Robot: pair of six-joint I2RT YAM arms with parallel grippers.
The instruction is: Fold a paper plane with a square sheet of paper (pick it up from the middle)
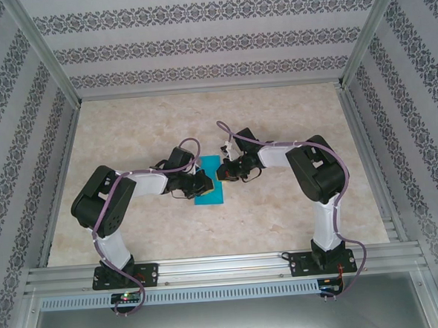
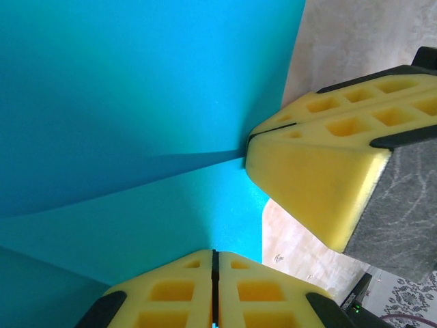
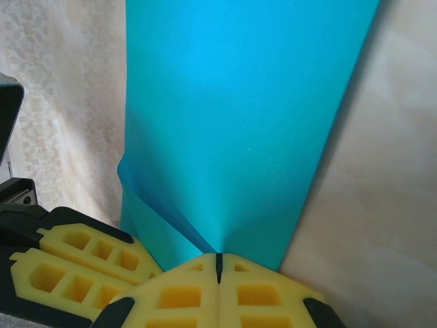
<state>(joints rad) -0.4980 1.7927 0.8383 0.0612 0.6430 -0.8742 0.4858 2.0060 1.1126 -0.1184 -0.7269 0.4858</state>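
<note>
The square sheet of paper [image 1: 211,193] is teal-blue and lies folded into a narrow strip at the middle of the table. My left gripper [image 1: 204,182] is at its left edge and my right gripper [image 1: 224,172] at its right edge, facing each other closely. In the left wrist view the left gripper [image 2: 214,256] is nearly shut with the paper [image 2: 136,102] drawn into its pads, and the right gripper's fingers [image 2: 314,171] press the same edge. In the right wrist view the right gripper [image 3: 218,265] is shut on a raised crease of the paper [image 3: 239,123], the left gripper's fingers [image 3: 75,263] beside it.
The marble-patterned table [image 1: 297,219] stretches around the paper on all sides. An aluminium rail [image 1: 225,268] carries both arm bases at the near edge. Patterned walls and metal posts [image 1: 45,52] enclose the left, right and back.
</note>
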